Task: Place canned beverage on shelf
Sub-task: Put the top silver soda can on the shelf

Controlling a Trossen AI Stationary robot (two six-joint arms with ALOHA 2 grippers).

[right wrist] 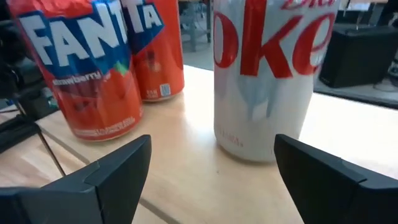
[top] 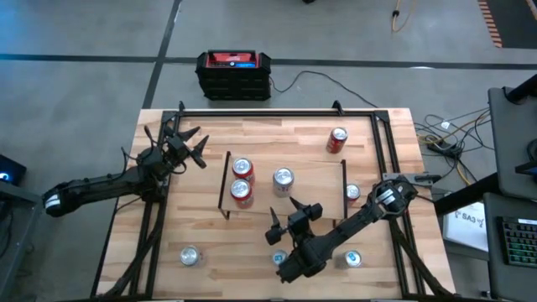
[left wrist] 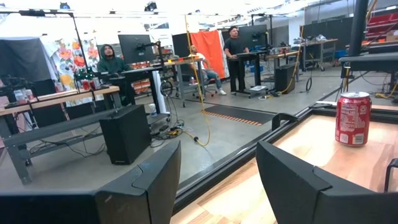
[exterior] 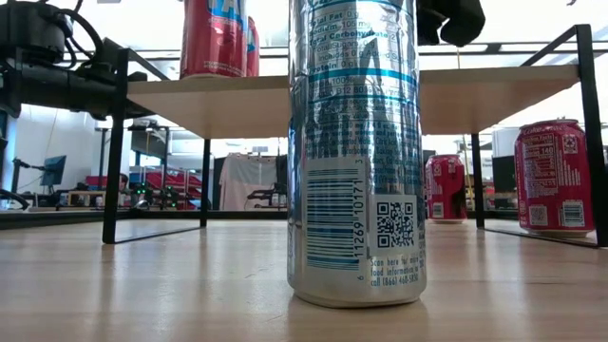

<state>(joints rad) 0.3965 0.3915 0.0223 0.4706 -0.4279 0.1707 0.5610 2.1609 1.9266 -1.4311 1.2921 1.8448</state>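
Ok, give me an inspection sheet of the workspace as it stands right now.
Surface: wooden table, black frame rails around it.
Job's things: shelf mid-table carrying two red Fanta cans and a silver Diet Coke can.
Clutter: loose cans on the table: red one at the far right, silver ones near, another beside the shelf.
Grippers: right pincer open, empty, at the shelf's near edge facing the Diet Coke can; left pincer open, empty, parked far left.
Cables: cords on the floor, right of the table.
Surroundings: black-and-red box behind the table; people at distant desks.
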